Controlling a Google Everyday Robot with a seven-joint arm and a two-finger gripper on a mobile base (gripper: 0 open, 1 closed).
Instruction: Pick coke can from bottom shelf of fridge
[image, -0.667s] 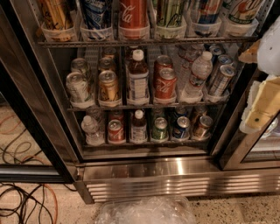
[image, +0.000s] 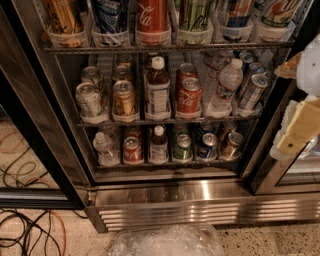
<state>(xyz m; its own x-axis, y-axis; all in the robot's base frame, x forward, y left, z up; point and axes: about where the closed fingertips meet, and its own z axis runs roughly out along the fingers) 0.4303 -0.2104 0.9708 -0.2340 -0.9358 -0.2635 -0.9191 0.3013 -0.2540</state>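
Observation:
The fridge (image: 200, 200) stands open in front of me, with black door frames and a shiny slatted steel base. The coke can (image: 132, 150) is a small red can with a silver top. It stands on the bottom shelf (image: 165, 163), second from the left, between a clear water bottle (image: 104, 148) and a dark bottle (image: 159, 145). A small green can (image: 183, 147) stands further right on the same shelf. My gripper (image: 299, 122), white and yellowish, is at the right edge of the view, level with the middle shelf, well right of and above the coke can.
The middle shelf holds another red can (image: 189, 95), a gold can (image: 124, 98), bottles and silver cans. A tall red Coca-Cola can in a white cup (image: 152, 20) is on the top rack. Crinkled clear plastic (image: 167, 240) lies below. Cables (image: 25, 230) lie on the floor at left.

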